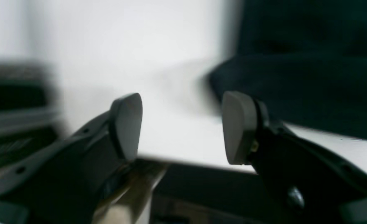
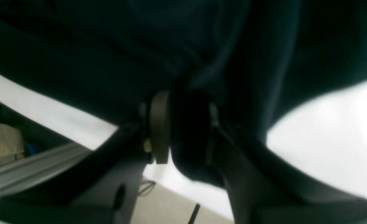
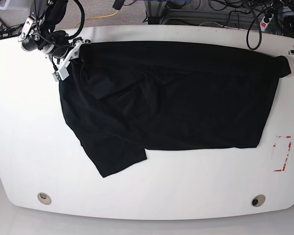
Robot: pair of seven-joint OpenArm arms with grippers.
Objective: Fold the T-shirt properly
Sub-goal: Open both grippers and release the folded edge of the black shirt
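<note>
The right hand (image 3: 68, 61) has its fingers part open around a fold of the black T-shirt (image 3: 176, 98) at the table's (image 3: 19, 147) far-left corner. The T-shirt is lying spread, long axis running left to right, a sleeve pointing toward the near-left. The left hand (image 1: 183, 127) is hovering with fingers apart, gripping nothing, beside the blurred right end.

White worktop (image 3: 19, 147) carries red tape marks (image 3: 283, 153) near its right edge, two round grommets (image 3: 44, 198) along its front edge. Cables (image 3: 225, 7) lie behind its rear edge.
</note>
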